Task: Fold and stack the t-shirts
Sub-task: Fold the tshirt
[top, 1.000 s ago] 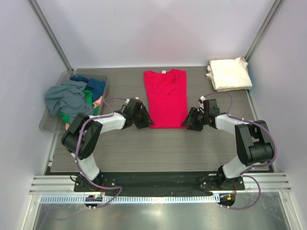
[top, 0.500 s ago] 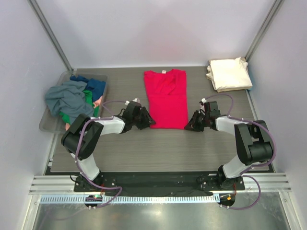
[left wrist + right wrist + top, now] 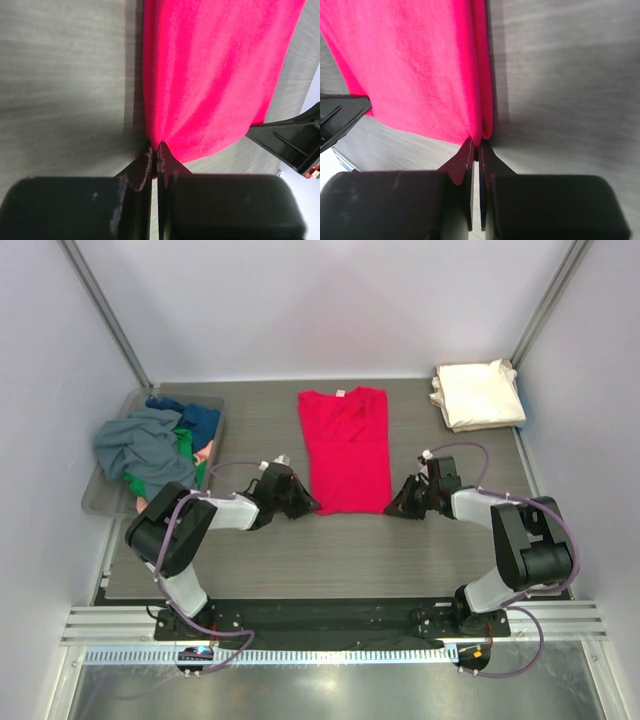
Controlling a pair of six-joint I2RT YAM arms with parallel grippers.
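A bright red t-shirt (image 3: pixel 346 445) lies flat on the table, folded into a long strip with its collar at the far end. My left gripper (image 3: pixel 308 504) is shut on its near left corner; the left wrist view shows the red cloth (image 3: pixel 210 75) pinched between the jaws (image 3: pixel 155 148). My right gripper (image 3: pixel 391 508) is shut on the near right corner; the right wrist view shows the red cloth (image 3: pixel 420 65) in the jaws (image 3: pixel 475 144). A cream-white folded t-shirt (image 3: pixel 479 394) lies at the far right. Grey (image 3: pixel 135 445), blue (image 3: pixel 200 418) and green (image 3: pixel 185 448) shirts fill the bin.
A clear plastic bin (image 3: pixel 100 498) stands at the left edge with the loose shirts heaped in it. The grey wood-grain table (image 3: pixel 330 550) ends in a metal rail near the arm bases. White walls close in the back and sides.
Both grippers have slid toward the near edge, drawing the red shirt's bottom hem a little nearer to the arm bases.
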